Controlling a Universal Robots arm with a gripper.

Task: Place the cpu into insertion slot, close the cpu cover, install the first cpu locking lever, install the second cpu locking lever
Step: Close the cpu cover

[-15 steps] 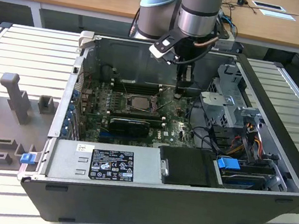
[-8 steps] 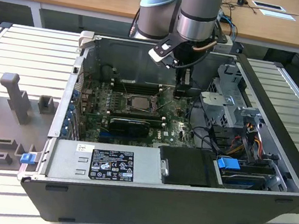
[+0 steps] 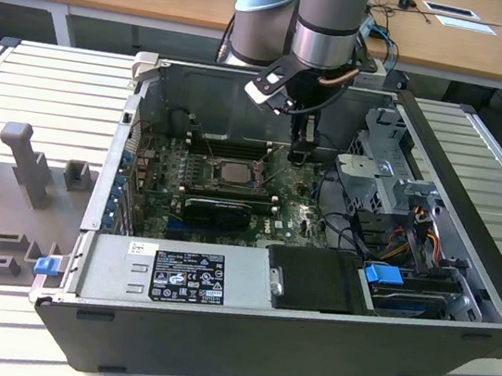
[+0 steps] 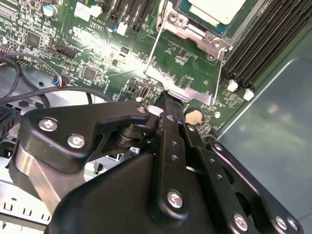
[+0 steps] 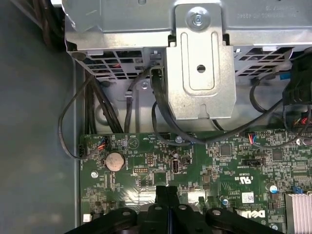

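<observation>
We see the open computer case [image 3: 304, 345] lying on its side on the ribbed metal desk [image 3: 52, 76], with the arm reaching down into it. The cpu [image 3: 234, 173] sits in the insertion slot [image 3: 214, 170] on the green motherboard [image 3: 294, 215] - its silver-grey top faces up. In the second wrist view the cpu cover [image 4: 197, 33] stands open, raised off the chip.

The hand [image 3: 300, 158] hangs just beside the slot, towards the exterior view's right. Its fingers [image 4: 170, 126] are pressed together with nothing between them. In the second wrist view their tips come right up to a silvery metal strip [image 4: 180, 90] at the socket's edge. Two thin wire levers [image 4: 155, 44] run from the socket towards that strip - we cannot tell whether they are hooked down.

In the first wrist view the closed tips [image 5: 168, 192] hover over the board near a coin battery [image 5: 115, 160], below a grey drive cage [image 5: 200, 58].
</observation>
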